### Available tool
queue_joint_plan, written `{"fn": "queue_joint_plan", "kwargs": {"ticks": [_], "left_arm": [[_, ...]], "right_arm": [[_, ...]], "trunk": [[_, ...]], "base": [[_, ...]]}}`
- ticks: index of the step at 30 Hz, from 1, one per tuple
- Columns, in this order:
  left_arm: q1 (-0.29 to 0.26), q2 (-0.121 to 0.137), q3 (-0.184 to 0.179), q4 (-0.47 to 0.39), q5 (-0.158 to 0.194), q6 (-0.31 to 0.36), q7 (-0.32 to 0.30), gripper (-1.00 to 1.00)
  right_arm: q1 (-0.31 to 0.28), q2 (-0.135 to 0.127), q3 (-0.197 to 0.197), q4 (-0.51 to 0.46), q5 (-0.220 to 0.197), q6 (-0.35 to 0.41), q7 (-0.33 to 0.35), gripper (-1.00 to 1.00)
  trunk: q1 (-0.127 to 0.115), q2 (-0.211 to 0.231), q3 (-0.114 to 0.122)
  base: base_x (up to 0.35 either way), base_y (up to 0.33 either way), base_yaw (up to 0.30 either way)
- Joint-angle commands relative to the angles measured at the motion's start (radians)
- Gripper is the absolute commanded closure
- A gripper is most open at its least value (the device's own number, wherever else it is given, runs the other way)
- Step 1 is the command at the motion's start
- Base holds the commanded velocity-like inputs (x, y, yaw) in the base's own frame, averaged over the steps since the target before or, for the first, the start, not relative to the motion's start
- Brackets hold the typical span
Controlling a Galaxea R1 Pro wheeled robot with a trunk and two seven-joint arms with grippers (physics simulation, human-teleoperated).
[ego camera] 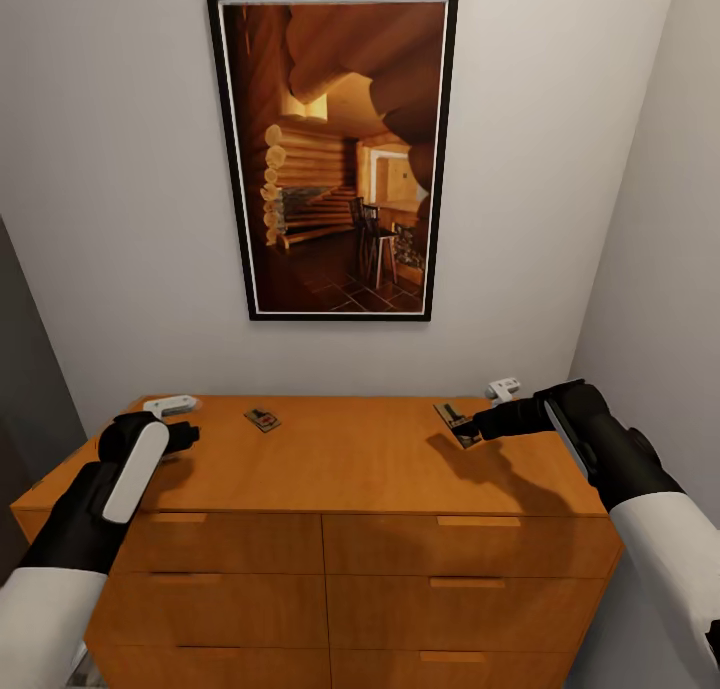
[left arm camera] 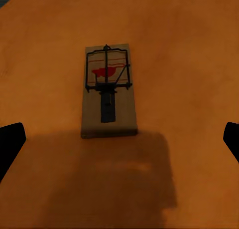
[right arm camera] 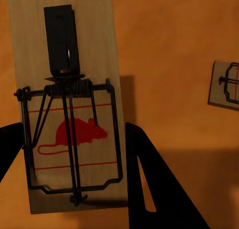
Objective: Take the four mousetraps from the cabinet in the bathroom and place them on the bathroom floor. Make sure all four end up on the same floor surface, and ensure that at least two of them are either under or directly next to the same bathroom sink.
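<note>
I am facing the orange-brown cabinet (ego camera: 340,459), which fills the lower half of the head view, under a framed picture (ego camera: 335,154) on the wall.

I count 3 mousetraps in the head view, 1 of them mostly hidden under my left gripper. 1 lies flat on the cabinet top, left of centre near the back edge (ego camera: 262,420). Another is at the right of centre, lifted and tilted, at the tips of my right gripper (ego camera: 472,429).

In the right wrist view that held mousetrap (right arm camera: 69,99) fills the left of the frame, with 1 dark finger (right arm camera: 149,184) across its long edge and the other at the frame's left edge. The fingers are closed onto the board's 2 long sides, so its long axis runs out ahead of them. A second trap (right arm camera: 225,84) shows at the right edge of that view.

My left gripper (ego camera: 185,437) hovers at the cabinet's left end, the nearer one to the flat trap. In the left wrist view the mostly hidden trap (left arm camera: 108,92) lies ahead, between widely spread, empty fingertips (left arm camera: 10,144), its long axis pointing away along the fingers.

I would judge a straight reach forward suits the left arm.
</note>
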Motion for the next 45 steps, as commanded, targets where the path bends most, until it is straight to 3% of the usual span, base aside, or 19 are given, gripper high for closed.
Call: {"fn": "queue_joint_plan", "kwargs": {"ticks": [1, 6, 11, 16, 45], "left_arm": [[-0.005, 0.004, 0.008, 0.001, 0.010, 0.002, 0.010, -1.00], [-0.012, 0.010, 0.042, 0.012, 0.013, 0.001, 0.009, -1.00], [-0.032, 0.011, 0.053, 0.091, 0.012, -0.003, 0.004, -1.00], [-0.052, 0.011, 0.055, 0.150, 0.011, -0.013, 0.002, -1.00], [-0.129, 0.008, 0.053, 0.296, 0.013, -0.043, -0.001, -1.00]], "right_arm": [[-0.001, -0.001, 0.001, -0.001, 0.007, 0.003, 0.006, 1.00], [-0.001, -0.001, 0.000, -0.003, 0.007, 0.003, 0.006, 1.00], [-0.001, -0.002, 0.000, -0.004, 0.007, 0.003, 0.007, 1.00], [-0.001, -0.002, 0.000, -0.004, 0.007, 0.003, 0.007, 1.00], [-0.002, -0.002, 0.000, -0.005, 0.009, 0.003, 0.009, 1.00]], "trunk": [[0.000, -0.001, -0.001], [0.000, -0.001, -0.001], [0.000, -0.001, -0.001], [0.000, -0.001, -0.001], [0.000, -0.001, -0.001]], "base": [[0.000, 0.000, 0.000], [0.000, 0.000, 0.000], [0.000, 0.000, 0.000], [0.000, 0.000, 0.000], [0.000, 0.000, 0.000]]}}
